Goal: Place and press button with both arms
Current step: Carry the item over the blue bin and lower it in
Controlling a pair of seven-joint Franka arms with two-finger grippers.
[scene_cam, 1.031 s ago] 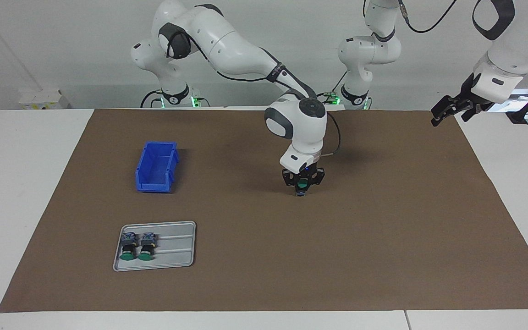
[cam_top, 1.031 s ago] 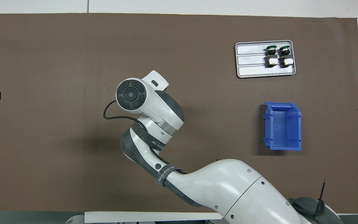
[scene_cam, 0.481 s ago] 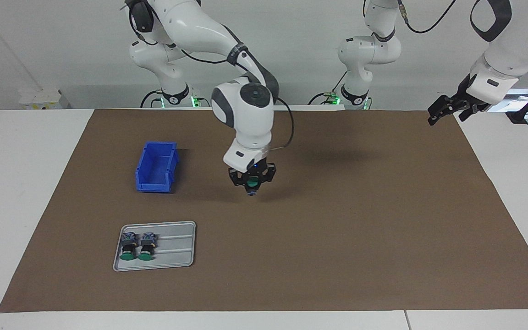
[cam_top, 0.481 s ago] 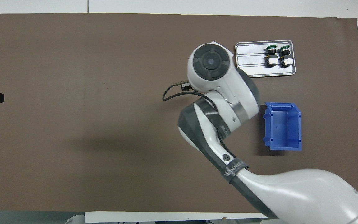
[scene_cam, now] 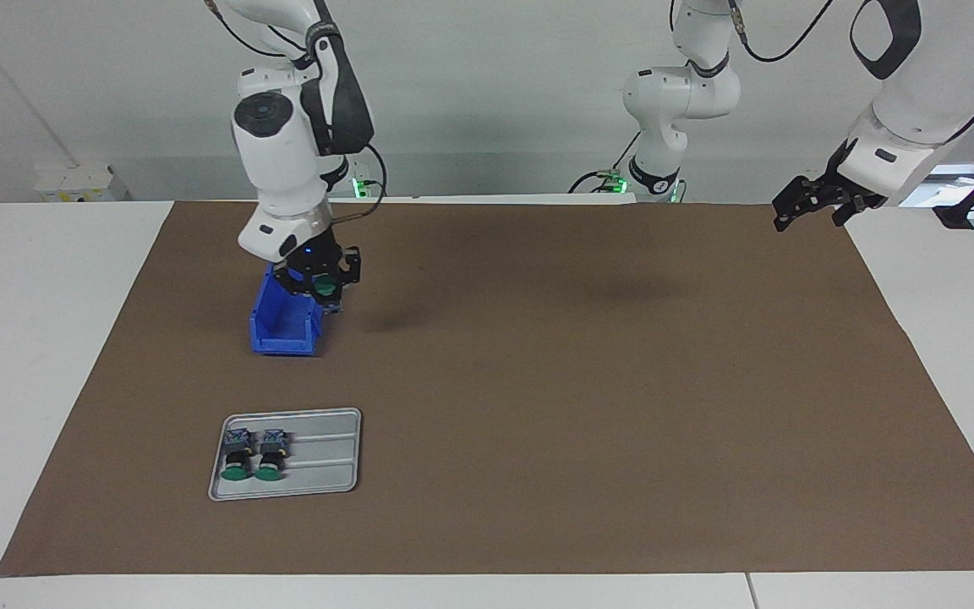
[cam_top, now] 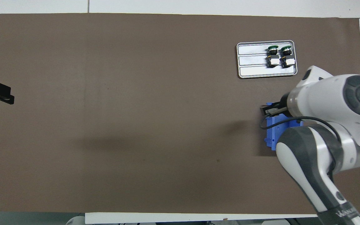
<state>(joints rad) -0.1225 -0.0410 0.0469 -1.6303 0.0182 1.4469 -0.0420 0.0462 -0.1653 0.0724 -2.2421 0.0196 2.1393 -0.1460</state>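
Observation:
My right gripper (scene_cam: 327, 296) is shut on a button (scene_cam: 325, 288), whose green cap shows between the fingers. It hangs over the rim of the blue bin (scene_cam: 282, 328) on the side toward the left arm's end. In the overhead view the right arm's wrist covers the held button and most of the blue bin (cam_top: 273, 137). Two more buttons (scene_cam: 238, 457) (scene_cam: 269, 455) lie side by side on the grey tray (scene_cam: 326, 463). My left gripper (scene_cam: 801, 207) hangs open and empty over the mat's edge at the left arm's end, and the arm waits there.
The grey tray (cam_top: 252, 64) lies farther from the robots than the bin, at the right arm's end of the table. A brown mat (scene_cam: 588, 406) covers the table's middle, with white table (scene_cam: 39, 355) showing at both ends.
My right arm has swung from the middle of the mat toward its own end, carrying the button up and over the blue bin. The left gripper has drifted slightly inward.

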